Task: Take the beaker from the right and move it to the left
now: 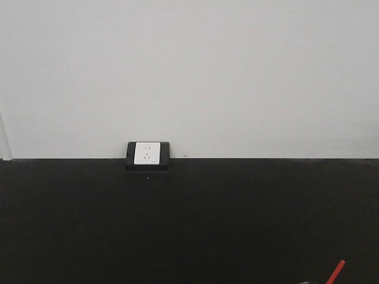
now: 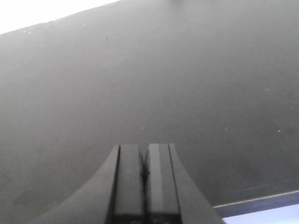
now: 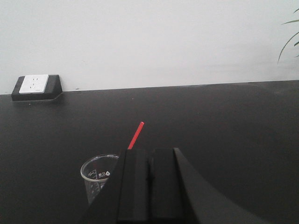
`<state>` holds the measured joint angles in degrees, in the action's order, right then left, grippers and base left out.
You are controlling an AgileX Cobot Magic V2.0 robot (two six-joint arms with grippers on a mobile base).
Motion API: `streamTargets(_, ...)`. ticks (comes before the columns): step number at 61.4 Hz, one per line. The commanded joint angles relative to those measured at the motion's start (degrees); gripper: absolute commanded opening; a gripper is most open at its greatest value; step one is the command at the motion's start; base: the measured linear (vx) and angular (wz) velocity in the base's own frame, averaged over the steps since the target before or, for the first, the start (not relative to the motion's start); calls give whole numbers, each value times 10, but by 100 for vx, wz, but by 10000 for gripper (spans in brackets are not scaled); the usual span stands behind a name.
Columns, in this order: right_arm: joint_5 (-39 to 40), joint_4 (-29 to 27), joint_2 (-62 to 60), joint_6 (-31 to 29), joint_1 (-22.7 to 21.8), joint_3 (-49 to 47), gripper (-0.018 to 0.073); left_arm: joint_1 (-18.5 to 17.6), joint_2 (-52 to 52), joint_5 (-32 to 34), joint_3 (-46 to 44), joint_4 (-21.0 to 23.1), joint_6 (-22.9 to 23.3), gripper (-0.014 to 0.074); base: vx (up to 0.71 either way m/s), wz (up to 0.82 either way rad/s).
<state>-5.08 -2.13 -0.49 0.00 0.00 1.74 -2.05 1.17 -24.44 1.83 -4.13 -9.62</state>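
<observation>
The left gripper (image 2: 145,155) hangs above bare black tabletop (image 2: 196,84); its jaws are pressed together with nothing between them. The right gripper (image 3: 149,156) likewise has its jaws fully closed and empty. The beaker (image 3: 96,179) stands upright on the tabletop just beside the right gripper, partly hidden behind it; whether they touch cannot be told. A red stick (image 3: 136,135) leans out of the beaker. A wall socket (image 3: 36,86) sits at the far tabletop edge, well apart from the beaker.
</observation>
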Motion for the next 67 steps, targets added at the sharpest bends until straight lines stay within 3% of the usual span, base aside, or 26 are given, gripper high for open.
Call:
streamTargets(1,45,0,-8,0,-3,5,-8,-4,4,44,11,0,1,-6,0,0)
streamTargets(12,47,0,-8,0,-3,5,-8,-4,4,44,11,0,1,-6,0,0)
streamTargets(25,114,0,-8,0,-3,-3,-8,-4,4,44,11,0,1,-6,0,0)
streamTargets(39,104,2,8,-10,-3,-100,-8,-4,4,44,11,0,1,-6,0,0)
streamTargets(57,78,0,195,-62,-3,-273,-8,-4,4,44,11,0,1,-6,0,0)
streamTargets(67,80,-1,278,-62,-3,-296,-8,-4,4,44,11,0,1,-6,0,0)
